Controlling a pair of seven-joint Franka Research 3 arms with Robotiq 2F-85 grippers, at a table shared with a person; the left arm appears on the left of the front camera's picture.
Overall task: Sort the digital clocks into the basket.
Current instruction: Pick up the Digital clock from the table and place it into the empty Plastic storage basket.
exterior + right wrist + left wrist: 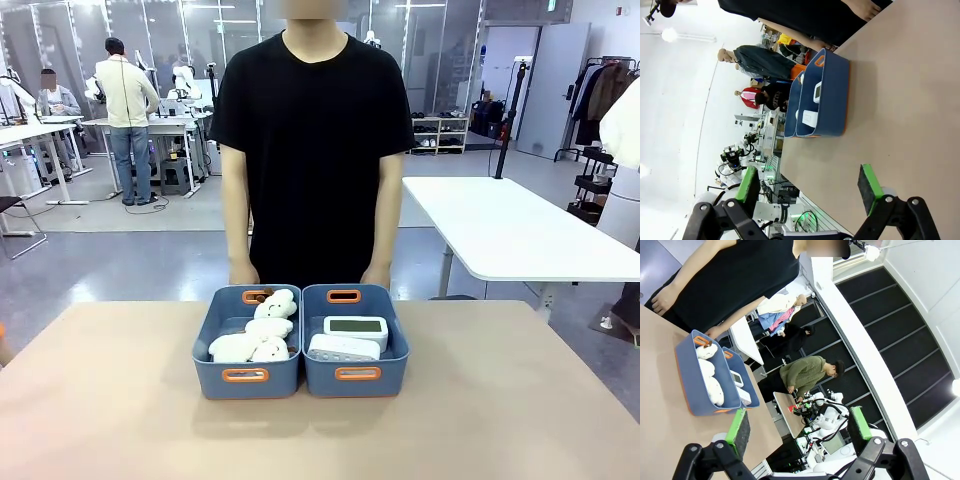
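Two white digital clocks lie inside the right-hand basket point(320, 378). One clock point(356, 329) shows its grey-green face, and the other point(343, 348) rests in front of it. The left wrist view shows the clocks point(737, 379) in the farther blue bin point(754, 396). My left gripper point(798, 432) hangs open and empty, well off from the bins. My right gripper point(809, 192) is open too, above bare tabletop, with the clock basket point(832, 100) and a clock point(817, 92) some way ahead.
A twin blue bin point(215, 375) on the left holds cream plush toys point(262, 335). A person in a black shirt point(312, 150) stands at the table's far edge with both hands just behind the bins. Bare tan tabletop point(500, 400) surrounds the bins.
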